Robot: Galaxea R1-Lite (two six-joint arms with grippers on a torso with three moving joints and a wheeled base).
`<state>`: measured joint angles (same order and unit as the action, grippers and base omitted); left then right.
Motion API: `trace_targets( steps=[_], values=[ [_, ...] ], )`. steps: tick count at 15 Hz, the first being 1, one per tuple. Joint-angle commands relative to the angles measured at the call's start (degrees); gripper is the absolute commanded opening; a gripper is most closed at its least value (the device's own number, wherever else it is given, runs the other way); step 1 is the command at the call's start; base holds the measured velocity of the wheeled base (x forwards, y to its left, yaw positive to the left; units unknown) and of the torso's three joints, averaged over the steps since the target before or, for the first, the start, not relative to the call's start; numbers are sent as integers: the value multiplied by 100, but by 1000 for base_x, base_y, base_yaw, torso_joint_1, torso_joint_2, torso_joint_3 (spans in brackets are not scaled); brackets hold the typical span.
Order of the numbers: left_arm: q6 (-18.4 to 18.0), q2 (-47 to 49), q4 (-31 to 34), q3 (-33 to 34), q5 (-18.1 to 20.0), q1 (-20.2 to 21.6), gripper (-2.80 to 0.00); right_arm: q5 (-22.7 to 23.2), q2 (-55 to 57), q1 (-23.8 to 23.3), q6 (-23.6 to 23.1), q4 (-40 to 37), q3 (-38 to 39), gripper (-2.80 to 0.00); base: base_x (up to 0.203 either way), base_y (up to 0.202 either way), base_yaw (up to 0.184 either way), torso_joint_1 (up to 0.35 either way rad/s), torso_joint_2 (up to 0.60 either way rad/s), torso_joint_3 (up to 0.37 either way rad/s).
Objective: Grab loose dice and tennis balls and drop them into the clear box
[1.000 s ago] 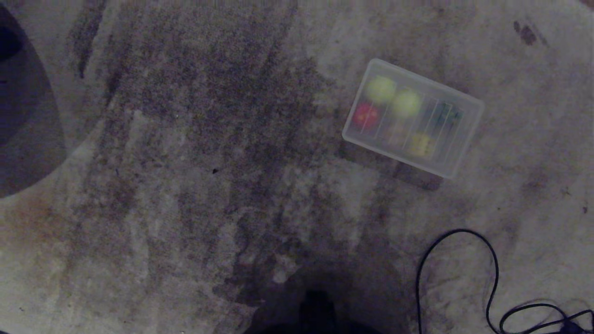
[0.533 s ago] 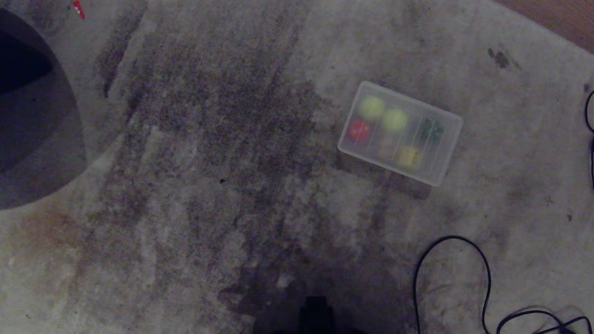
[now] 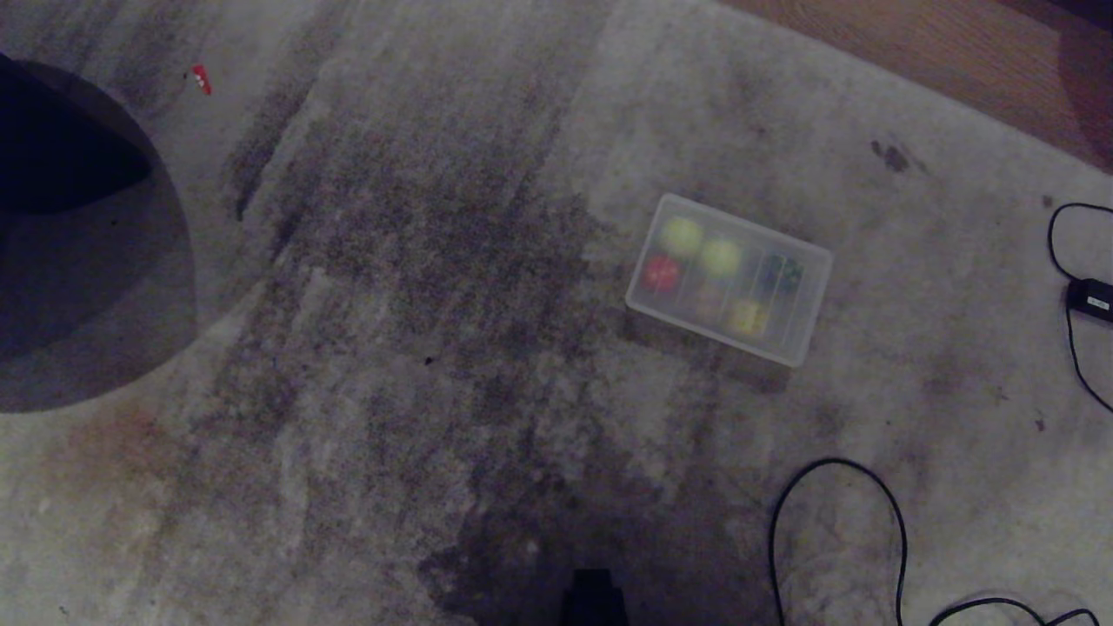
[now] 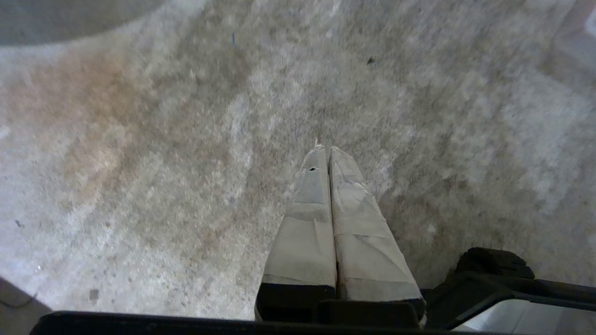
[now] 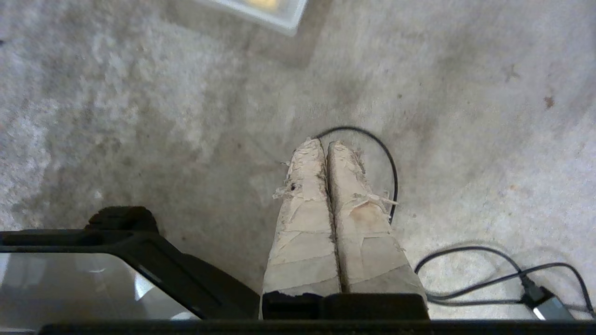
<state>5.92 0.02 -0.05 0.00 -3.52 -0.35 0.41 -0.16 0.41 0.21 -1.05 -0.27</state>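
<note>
High over the bare carpet (image 4: 139,139), we carry the left gripper (image 4: 328,149) and right gripper (image 5: 323,142) pressed together and empty, and farther off the lidded clear box (image 3: 796,352) seems to hold the tennis balls (image 3: 681,236) and dice (image 3: 661,274), so we should scan carefully for strays.

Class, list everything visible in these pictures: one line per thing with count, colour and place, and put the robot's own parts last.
clear box: one, translucent, on the carpet right of centre, ribbed lid on.
tennis balls: two, yellow-green, inside the box, far side.
dice: four, red, pinkish-tan, yellow, dark green, inside the box.
carpet: one, stained grey, across the view.
wooden floor: brown, far right corner.
cables: black, near right and right edge.
red scrap: one, far left.
left tool: taped, shut, above carpet.
right tool: taped, shut, above a cable.
</note>
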Motion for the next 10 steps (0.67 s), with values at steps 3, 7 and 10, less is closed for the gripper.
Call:
trace_targets(
  steps=[3, 7, 10],
  values=[
    [-12, -2, -4, 9, 1, 0, -280, 2, 16, 2, -3, -1, 0, -280, 0, 0, 0, 3, 2, 207],
    [-91, -2, -12, 9, 18, 0, -280, 2, 16, 2, -3, -1, 0, -280, 0, 0, 0, 0, 2, 201],
    [-83, -2, -12, 9, 18, 0, -280, 2, 16, 2, -3, -1, 0, -280, 0, 0, 0, 4, 2, 200]
  ],
)
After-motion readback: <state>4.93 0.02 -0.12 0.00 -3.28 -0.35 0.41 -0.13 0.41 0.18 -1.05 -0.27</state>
